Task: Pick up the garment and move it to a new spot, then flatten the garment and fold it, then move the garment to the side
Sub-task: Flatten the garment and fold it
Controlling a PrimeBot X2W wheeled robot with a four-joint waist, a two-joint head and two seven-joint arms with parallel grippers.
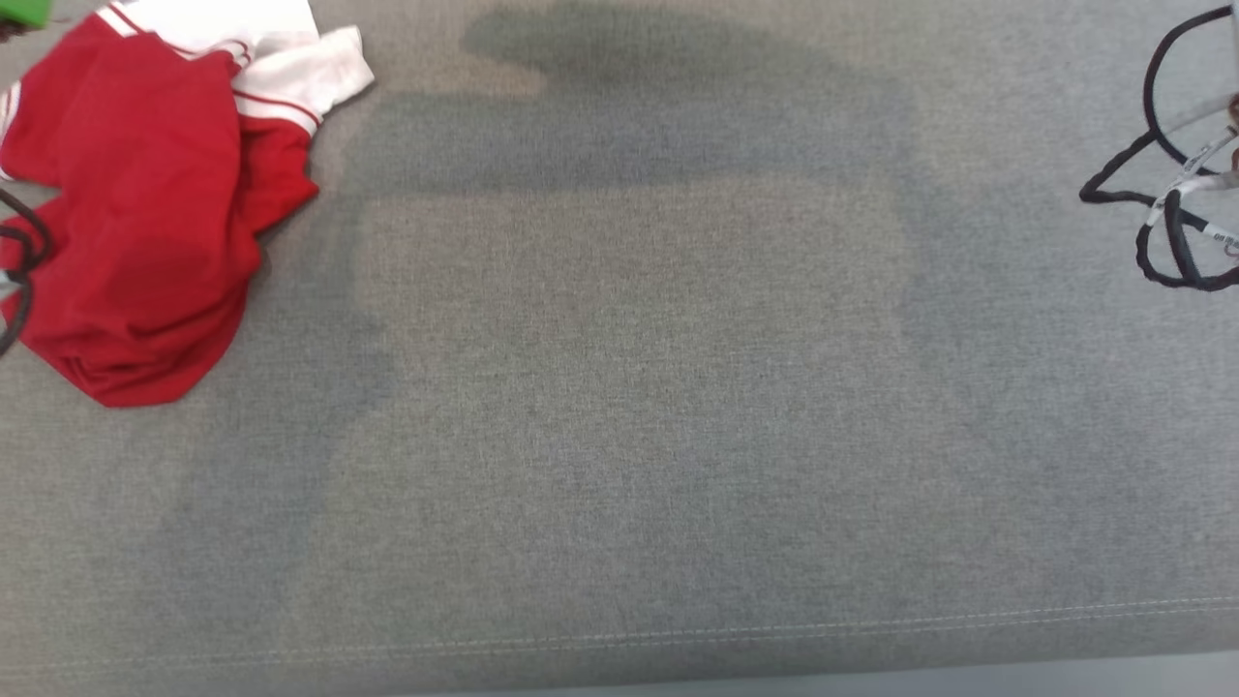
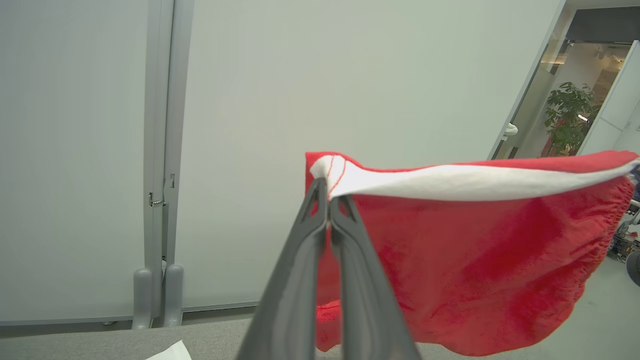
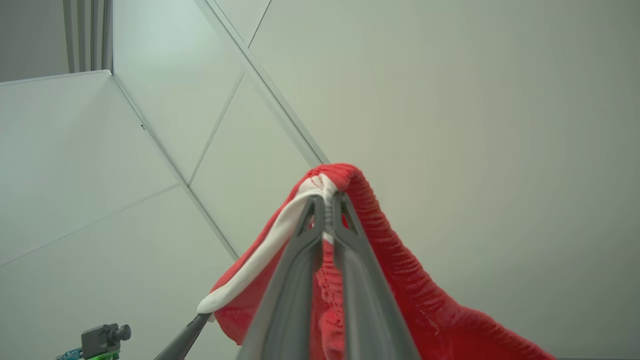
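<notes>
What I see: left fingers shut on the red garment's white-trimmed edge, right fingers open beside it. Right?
No: the right fingers are shut on the red garment too, per the right wrist view. The left fingers grip as you said.

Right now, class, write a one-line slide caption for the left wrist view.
Left end effector shut on the white-trimmed edge of a red garment, held up before a pale wall.

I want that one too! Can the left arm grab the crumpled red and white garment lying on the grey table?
Probably not yet. The left tool is shut on another red garment with white trim, held up with the right tool. The crumpled red and white garment lies uncovered, though.
</notes>
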